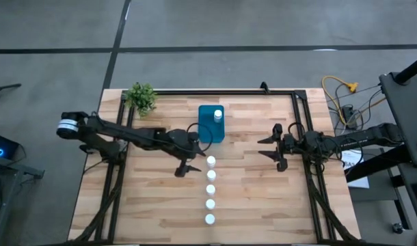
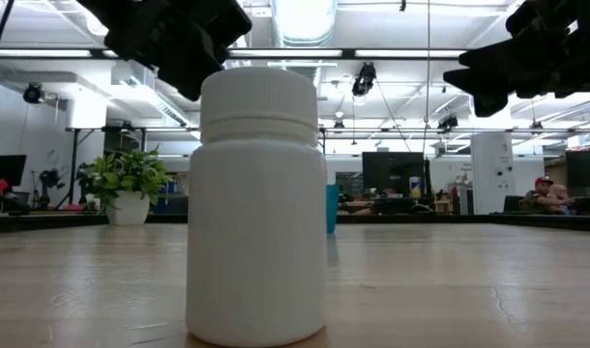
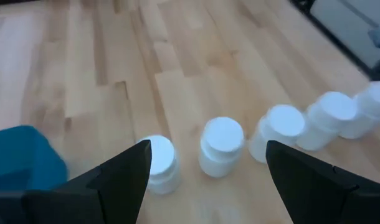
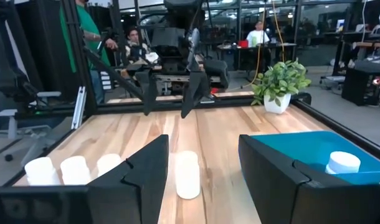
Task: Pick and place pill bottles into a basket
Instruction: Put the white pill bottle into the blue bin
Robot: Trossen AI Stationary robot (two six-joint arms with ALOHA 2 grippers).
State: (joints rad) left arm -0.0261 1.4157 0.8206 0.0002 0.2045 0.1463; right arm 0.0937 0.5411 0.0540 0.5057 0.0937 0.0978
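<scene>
The wooden table (image 1: 263,198) carries a blue basket (image 1: 209,130) with one bottle (image 1: 218,115) inside. Five bottles (image 1: 210,190) stand in a row nearby. The left gripper (image 1: 189,163), fingers apart, hovers beside the row's basket end; the right gripper (image 1: 270,146), seemingly half-open, waits empty well apart.

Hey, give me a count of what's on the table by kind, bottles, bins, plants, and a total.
White pill bottles: 6, five in a row on the table and one in the basket
Teal-blue basket: 1
Green potted plant: 1
Total: 8
</scene>
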